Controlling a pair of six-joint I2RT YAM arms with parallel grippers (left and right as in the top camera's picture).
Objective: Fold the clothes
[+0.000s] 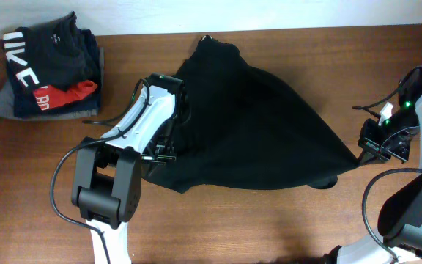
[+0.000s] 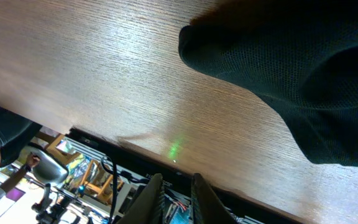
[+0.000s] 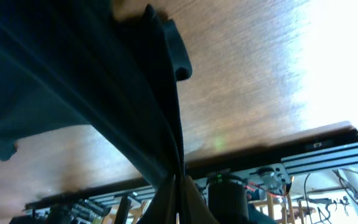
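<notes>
The black garment (image 1: 255, 125) lies bunched in a rough triangle across the middle of the table. My right gripper (image 1: 365, 150) pinches its right corner. In the right wrist view the fabric (image 3: 73, 81) runs taut from the shut right gripper (image 3: 176, 177) up and to the left. My left gripper (image 1: 165, 152) hovers at the garment's left edge. In the left wrist view the left gripper (image 2: 177, 176) shows a narrow gap with nothing in it. The cloth (image 2: 303, 74) lies apart from it, farther out on the wood.
A stack of folded garments (image 1: 46, 73), dark with white letters over red and grey, sits at the table's back left corner. The brown wooden table (image 1: 269, 227) shows bare wood along the front. Cables trail from both arms.
</notes>
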